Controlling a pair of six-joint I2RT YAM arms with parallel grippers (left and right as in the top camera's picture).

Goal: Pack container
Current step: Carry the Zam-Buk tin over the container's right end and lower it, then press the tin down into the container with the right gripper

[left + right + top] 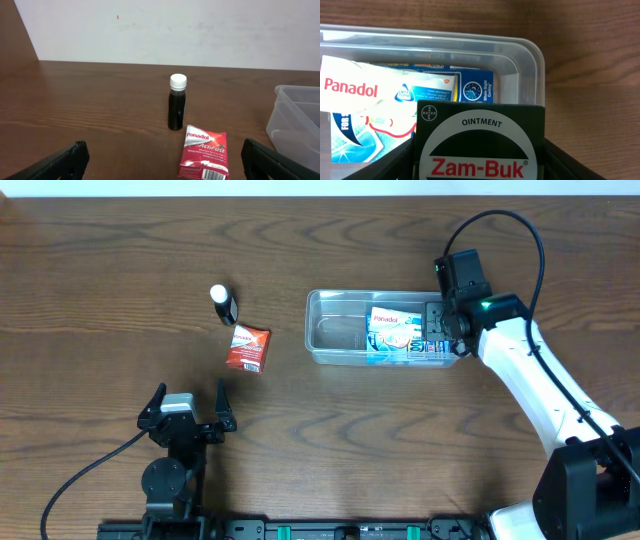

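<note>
Right gripper [436,330] pinches the Zam-Buk box [480,145], hanging over the tub [328,330]!
Tub's right end sits straight below, long axis left-right; left gripper [188,402], spread wide, well apart.

My left arm [168,475] here is all black, with angular black left fingers [55,162] and a thin left cable [85,480] trailing off. My right arm [530,375] has smooth white shells over black joints, a small green light [487,305] glowing, and a black right cable [505,218] arching off the wrist.
</note>
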